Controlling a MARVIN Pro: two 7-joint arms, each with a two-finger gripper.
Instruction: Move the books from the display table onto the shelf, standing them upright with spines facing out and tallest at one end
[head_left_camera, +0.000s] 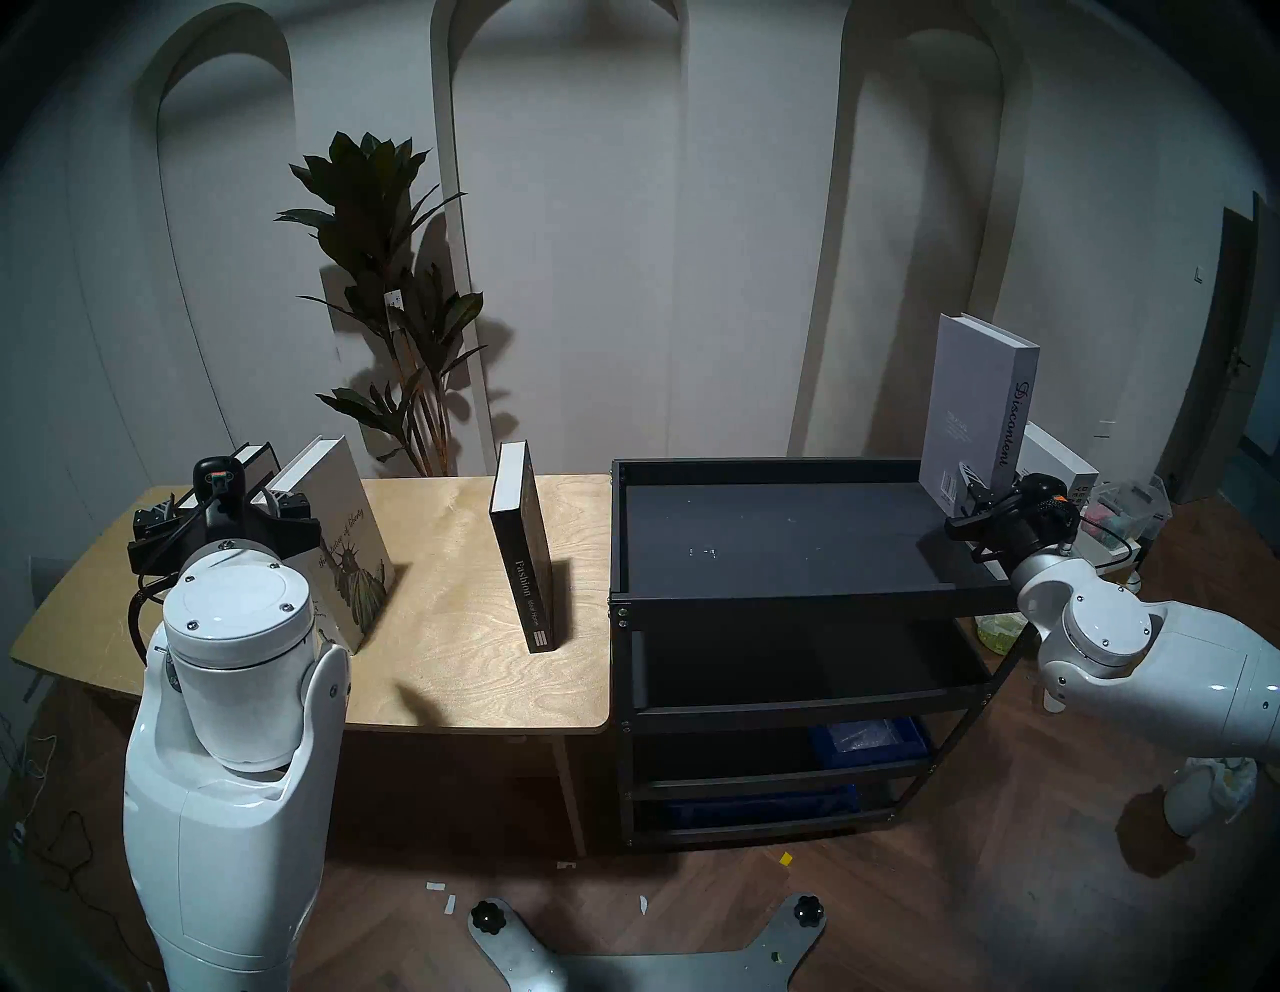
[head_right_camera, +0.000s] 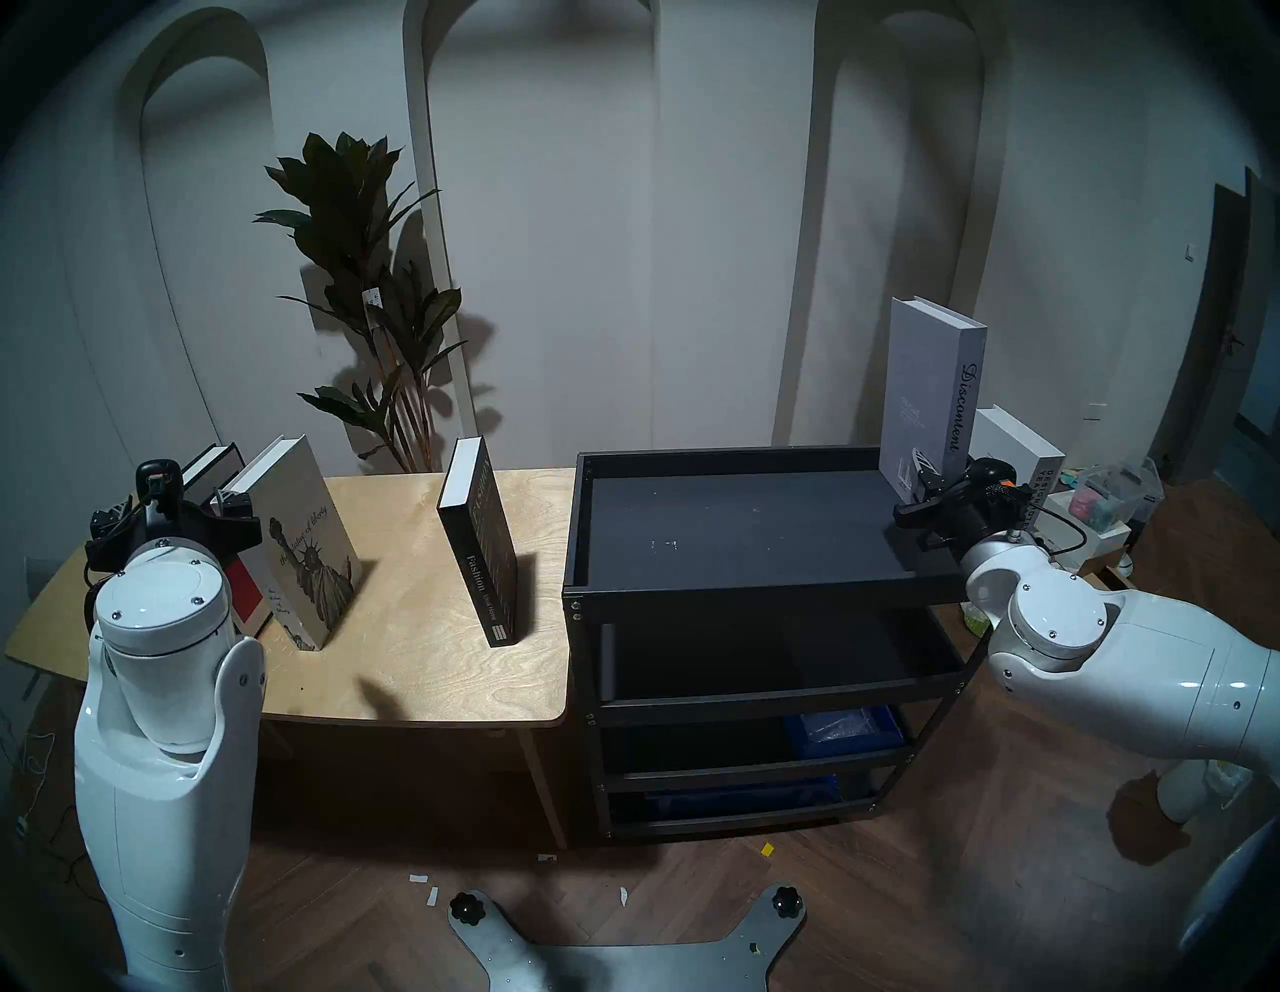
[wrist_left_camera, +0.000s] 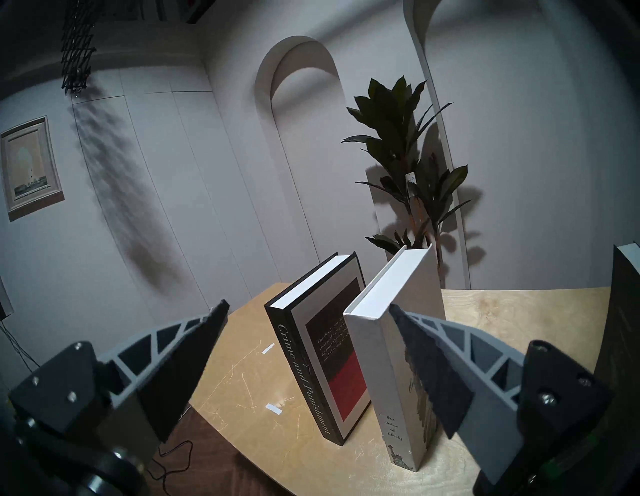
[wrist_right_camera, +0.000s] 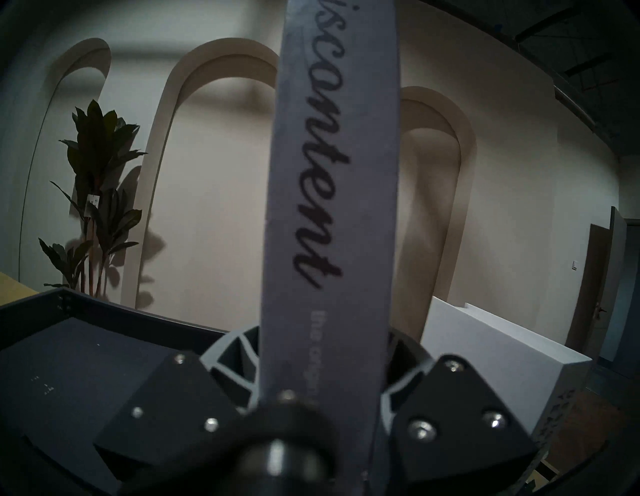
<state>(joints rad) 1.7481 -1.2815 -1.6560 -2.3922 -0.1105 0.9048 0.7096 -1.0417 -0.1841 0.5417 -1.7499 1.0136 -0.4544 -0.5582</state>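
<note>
The right gripper (head_left_camera: 970, 493) is clamped on the lower spine of the tall grey hardcover book lettered "Discontent" (head_left_camera: 978, 409), one finger on each cover, and holds it upright at the right end of the top tier of the black metal shelf (head_left_camera: 783, 547). In the right wrist view the grey spine (wrist_right_camera: 332, 207) runs straight up between the two finger mounts. Whether the book's foot rests on the tier or hangs just above it cannot be told. On the same tier, at the shelf's right end, sits a white boxy hardcover book (head_left_camera: 1056, 464), partly hidden by the grey one.

The left gripper (wrist_left_camera: 308, 367) stands wide apart and holds nothing. It hovers level over the left end of the light plywood display table (head_left_camera: 450, 665), pointed at two upright books. The black hardcover "Crime and Punishment" (wrist_left_camera: 318, 350) with a red block on its cover stands to the left, and the white hardcover with the Statue of Liberty drawing (wrist_left_camera: 394, 350) stands beside it, apart from it at the base and leaning slightly. The right finger (wrist_left_camera: 433, 374) shows in front of the white book's cover; contact cannot be told.

Farther along the table, well apart from those two, the black hardcover "Fashion" (head_left_camera: 523, 547) stands upright near the shelf. A dark leafy potted plant (head_left_camera: 388, 277) stands behind the table against the arched wall.
</note>
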